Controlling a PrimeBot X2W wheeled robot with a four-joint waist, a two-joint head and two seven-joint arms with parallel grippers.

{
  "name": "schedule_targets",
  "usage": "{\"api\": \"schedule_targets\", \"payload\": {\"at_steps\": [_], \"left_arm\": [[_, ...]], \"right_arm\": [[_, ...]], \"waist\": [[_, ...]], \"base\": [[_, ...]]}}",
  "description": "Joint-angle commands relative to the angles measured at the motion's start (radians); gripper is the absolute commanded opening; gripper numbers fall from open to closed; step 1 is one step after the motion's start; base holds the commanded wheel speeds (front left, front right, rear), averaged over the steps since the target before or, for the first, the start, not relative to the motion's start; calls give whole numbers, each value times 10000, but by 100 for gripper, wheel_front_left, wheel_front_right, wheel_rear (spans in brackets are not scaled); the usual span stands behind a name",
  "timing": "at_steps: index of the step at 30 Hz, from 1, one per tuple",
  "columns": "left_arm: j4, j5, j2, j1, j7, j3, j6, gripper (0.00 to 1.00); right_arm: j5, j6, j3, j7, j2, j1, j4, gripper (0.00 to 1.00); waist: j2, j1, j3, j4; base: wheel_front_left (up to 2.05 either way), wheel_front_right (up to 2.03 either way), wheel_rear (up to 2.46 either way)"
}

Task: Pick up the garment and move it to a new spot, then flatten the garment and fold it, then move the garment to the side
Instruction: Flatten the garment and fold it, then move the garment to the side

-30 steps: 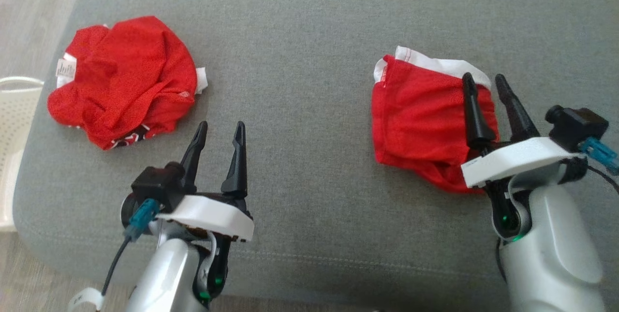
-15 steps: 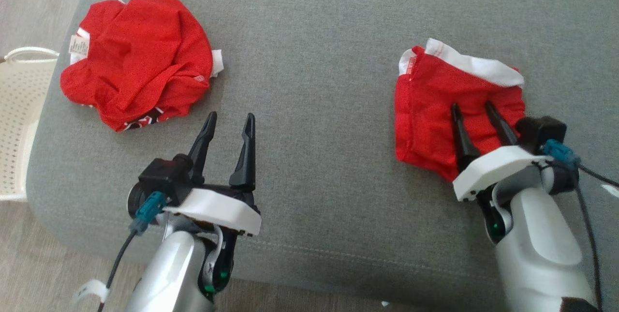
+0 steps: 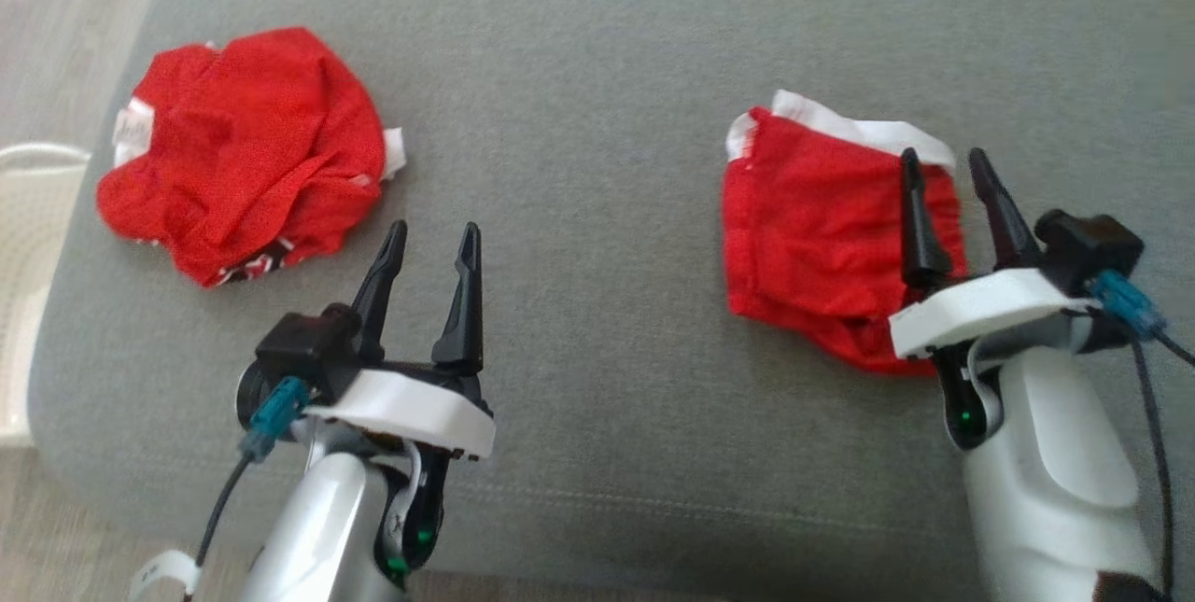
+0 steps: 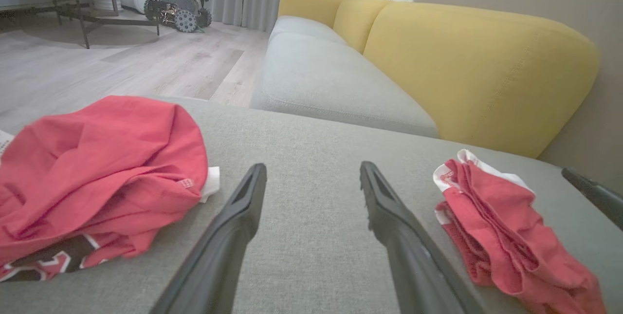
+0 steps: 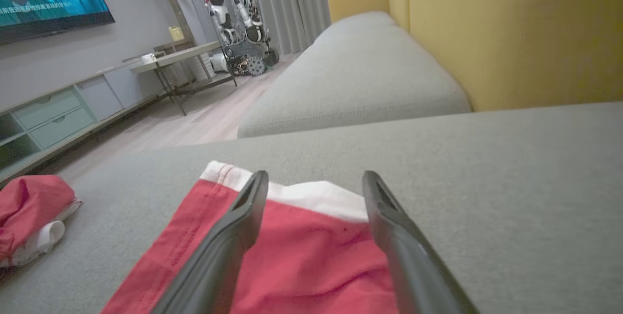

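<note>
— What had changed over that last second?

— Chiefly the view. The whole head picture swayed and settled back, so I took it that the camera had moved, not the things. The grey cushion [image 3: 597, 61] carried the same layout throughout.

— And the cloths?

— The crumpled red garment [image 3: 247, 149] lay well to the left of the folded red garment [image 3: 812, 229], with bare cushion between them. Neither had altered its shape that I could see.

— The arms?

— The left pincer [image 3: 434, 229] hung left of the folded garment and nearer the robot, fingers spread, nothing between them. It had hardly stirred. The right pincer [image 3: 943, 156] stood over the folded garment's right part, also spread wide and empty. Half a second earlier its tips seemed to sit over the middle of that cloth; now they reached the white band [image 5: 311, 197] at its far edge. With the camera swaying, I could not be sure how much of that shift was real.

— Was it pressing the cloth?

— I could not tell touching from hovering.

— What did that mean for the job?

— My reading: the folded garment was already laid down and let go, so that piece looked done or nearly so, and the crumpled one awaited its turn.
</note>
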Motion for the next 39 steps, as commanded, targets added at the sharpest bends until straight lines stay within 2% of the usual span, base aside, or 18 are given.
{"api": "schedule_targets", "payload": {"at_steps": [1, 9, 11, 17, 25, 39], "left_arm": [[-399, 55, 68, -95, -122, 388, -41, 100], [-876, -51, 68, 318, -122, 640, 63, 100], [-987, 228, 68, 401, -122, 551, 72, 100], [-1361, 477, 68, 726, -122, 530, 186, 100], [-1855, 942, 68, 1090, -122, 748, 130, 100], [-1888, 858, 68, 1003, -122, 619, 149, 100]], "right_arm": [[-2, 65, 213, -163, 168, 184, -538, 100], [-677, 65, -40, -322, 173, 1834, -2918, 100], [-877, 65, -49, -333, 173, 2257, -3500, 100], [-1015, 65, -213, -347, 174, 3197, -4533, 100], [-1087, 65, -191, -352, 175, 3598, -4858, 100], [-1002, 65, -237, -279, 175, 3433, -4609, 100]], "waist": [[0, 0, -247, -256], [0, 0, -719, -729], [0, 0, -767, -805], [0, 0, -805, -993], [0, 0, -670, -1250], [0, 0, -473, -1169]], "base": [[0, 0, 0], [0, 0, 0], [0, 0, 0], [0, 0, 0], [0, 0, 0], [0, 0, 0]]}}
